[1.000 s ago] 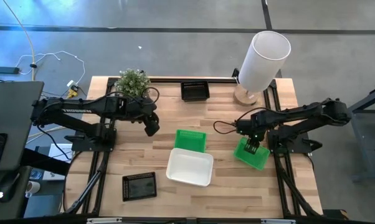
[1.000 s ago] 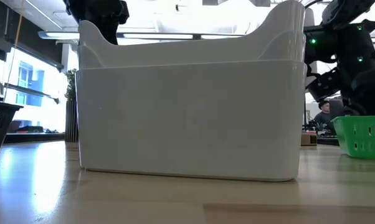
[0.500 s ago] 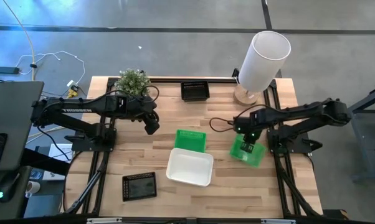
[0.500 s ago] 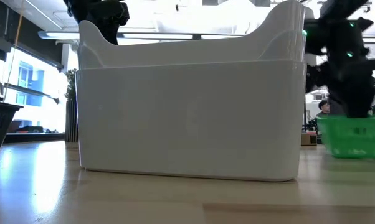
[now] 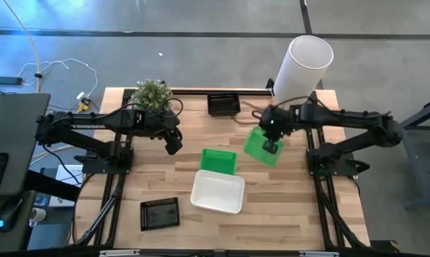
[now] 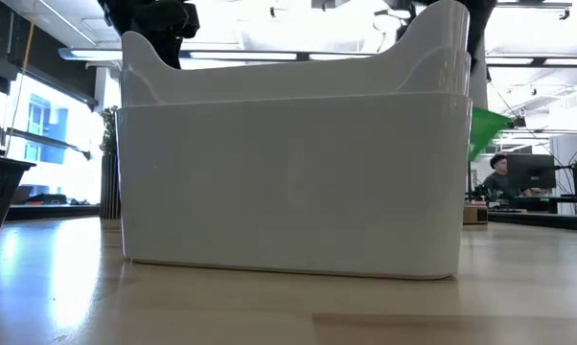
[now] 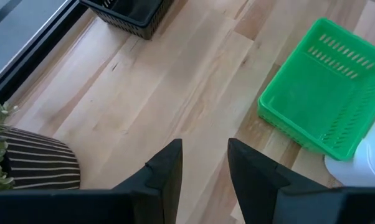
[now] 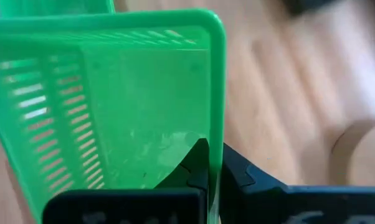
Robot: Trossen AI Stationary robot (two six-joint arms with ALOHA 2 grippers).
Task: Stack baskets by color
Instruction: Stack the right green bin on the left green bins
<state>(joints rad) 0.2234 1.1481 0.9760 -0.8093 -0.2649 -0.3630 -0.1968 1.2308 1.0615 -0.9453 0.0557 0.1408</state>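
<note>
I see a bright green slotted plastic basket held aloft, another green slotted one on the pale wooden plank table, a plain white tray, two black mesh baskets, and a striped plant pot.

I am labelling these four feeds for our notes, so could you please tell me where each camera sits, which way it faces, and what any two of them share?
High view: above the table, looking straight down; both dark arms show, the right gripper shut on a bright green slotted plastic basket.
Low view: at table-top height, looking level across; a white plastic basket fills it.
Left wrist view: past the open left gripper toward a second green basket.
Right wrist view: past its fingers pinching the held basket's wall.
Shared: high and left wrist views both show the resting green basket.
</note>
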